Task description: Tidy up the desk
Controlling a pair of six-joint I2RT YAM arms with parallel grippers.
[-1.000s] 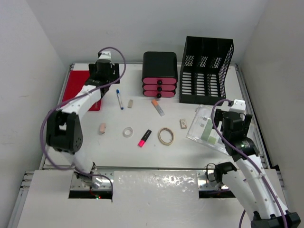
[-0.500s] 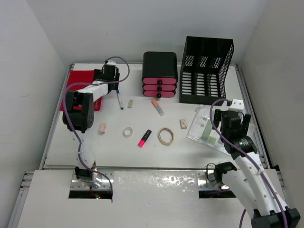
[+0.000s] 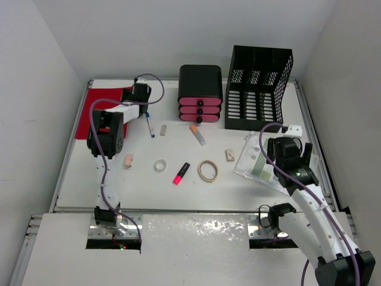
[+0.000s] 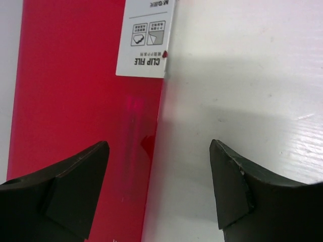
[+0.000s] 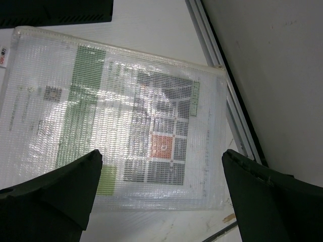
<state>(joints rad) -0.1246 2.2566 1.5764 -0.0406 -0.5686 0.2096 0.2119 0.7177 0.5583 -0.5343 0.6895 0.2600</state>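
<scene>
The white desk (image 3: 178, 190) carries scattered stationery. My left gripper (image 3: 133, 99) is at the back left, low over the right edge of a red clip file (image 3: 89, 116). In the left wrist view the gripper (image 4: 159, 186) is open: one finger (image 4: 75, 186) is above the red file (image 4: 75, 91), the other above bare desk (image 4: 242, 75), and nothing is gripped. My right gripper (image 3: 284, 150) hovers open over a clear mesh pouch (image 3: 257, 164) at the right. In the right wrist view that gripper (image 5: 161, 186) has the pouch (image 5: 116, 126) lying below it.
Black-and-pink drawers (image 3: 200, 94) and a black file rack (image 3: 258, 87) stand at the back. A blue pen (image 3: 149, 124), orange marker (image 3: 197, 134), tape roll (image 3: 159, 165), pink highlighter (image 3: 181, 173), rubber band (image 3: 208, 171) and small erasers (image 3: 229, 154) lie mid-desk. A metal rail (image 5: 222, 85) borders the pouch.
The left arm has folded, its elbow swinging toward the back, and its gripper has come down at the red file's right edge. The right gripper still hovers over the pouch.
</scene>
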